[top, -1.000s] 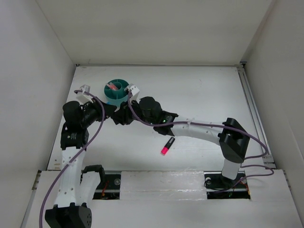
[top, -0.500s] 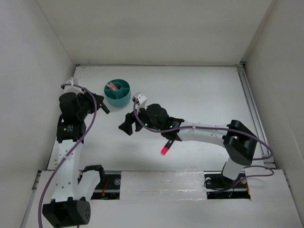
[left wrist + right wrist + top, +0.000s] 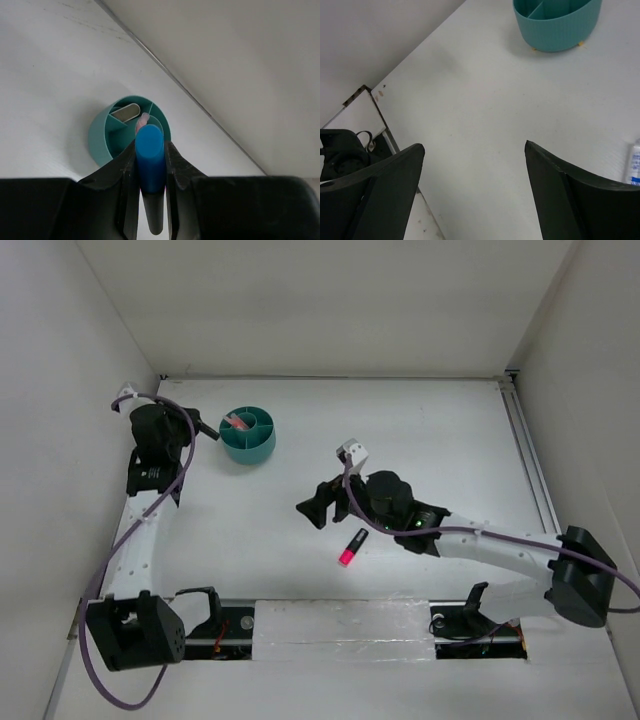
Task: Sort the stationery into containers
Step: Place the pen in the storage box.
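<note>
Marker (image 3: 150,150) sat pinched in left gripper (image 3: 205,429), just beside tub (image 3: 100,142); best centred over a free compartment before release. Right gripper (image 3: 474,147) gaped empty.

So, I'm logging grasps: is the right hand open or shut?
Open: the right hand shows its fingers wide apart in the wrist view, only table between them.

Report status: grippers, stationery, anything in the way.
Left gripper shut on blue marker, beside teal tub. Right gripper open, empty. Pink highlighter loose on table. Nothing blocking tub.
</note>
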`<control>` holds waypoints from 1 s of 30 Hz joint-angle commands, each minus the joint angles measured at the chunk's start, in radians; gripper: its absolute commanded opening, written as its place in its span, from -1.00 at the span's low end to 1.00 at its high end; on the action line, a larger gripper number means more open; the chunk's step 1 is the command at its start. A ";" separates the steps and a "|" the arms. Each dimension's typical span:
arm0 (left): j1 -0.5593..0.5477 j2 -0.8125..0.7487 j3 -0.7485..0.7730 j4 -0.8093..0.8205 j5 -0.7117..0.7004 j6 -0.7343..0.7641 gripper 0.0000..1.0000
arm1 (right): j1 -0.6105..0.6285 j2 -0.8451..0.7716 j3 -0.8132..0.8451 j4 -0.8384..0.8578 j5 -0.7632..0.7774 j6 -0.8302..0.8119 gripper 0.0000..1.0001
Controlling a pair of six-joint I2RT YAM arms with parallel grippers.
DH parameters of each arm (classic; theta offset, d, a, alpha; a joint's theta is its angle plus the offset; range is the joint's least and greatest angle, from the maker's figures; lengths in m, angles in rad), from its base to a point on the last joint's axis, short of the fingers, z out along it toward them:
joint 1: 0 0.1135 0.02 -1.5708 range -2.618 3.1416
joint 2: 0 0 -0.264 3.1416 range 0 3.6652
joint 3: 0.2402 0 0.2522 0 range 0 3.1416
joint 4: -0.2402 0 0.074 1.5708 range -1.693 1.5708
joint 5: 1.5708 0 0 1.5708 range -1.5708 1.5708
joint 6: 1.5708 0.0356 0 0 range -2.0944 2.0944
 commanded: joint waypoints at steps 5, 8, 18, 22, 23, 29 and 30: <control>0.006 0.121 -0.055 0.290 -0.045 -0.100 -1.00 | 0.003 -0.192 -0.105 -0.046 0.083 -0.002 0.78; 0.006 0.152 -0.089 0.353 -0.036 -0.120 -1.00 | 0.003 -0.246 -0.131 -0.080 0.083 -0.002 0.78; 0.006 0.258 -0.181 0.563 -0.027 -0.131 -1.00 | 0.003 -0.305 -0.166 -0.099 0.092 0.008 0.83; 0.006 0.306 -0.201 0.599 -0.017 -0.122 -1.00 | 0.003 -0.305 -0.166 -0.099 0.092 0.008 0.83; 0.006 0.306 -0.213 0.623 -0.017 -0.122 -1.00 | 0.003 -0.305 -0.166 -0.099 0.092 0.008 0.83; 0.006 0.355 -0.250 0.747 0.044 -0.122 -1.00 | -0.006 -0.274 -0.154 -0.099 0.070 0.008 0.83; 0.006 0.355 -0.250 0.747 0.044 -0.122 -1.00 | -0.006 -0.265 -0.145 -0.099 0.069 0.008 0.83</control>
